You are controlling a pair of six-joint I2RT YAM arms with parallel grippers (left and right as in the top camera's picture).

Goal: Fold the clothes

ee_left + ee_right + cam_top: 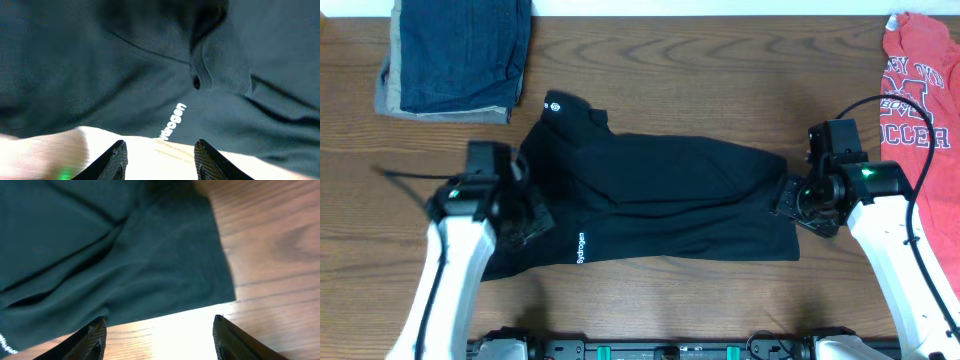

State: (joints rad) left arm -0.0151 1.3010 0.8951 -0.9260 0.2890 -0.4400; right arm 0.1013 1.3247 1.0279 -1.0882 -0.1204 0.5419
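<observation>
Looking down, we see the black shirt (660,200) lying across the middle of the table (720,80), its white logo (555,101) at eleven o'clock. Our left claw (160,152) hangs spread and empty over its eight o'clock edge; our right claw (160,330), spread and empty, sits at its three o'clock end. Jeans (455,55) lie at ten o'clock, a red T-shirt (920,90) at two.

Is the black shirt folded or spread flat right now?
Partly folded: the black shirt lies as a long band on the table, one layer doubled over another along a crease.
</observation>
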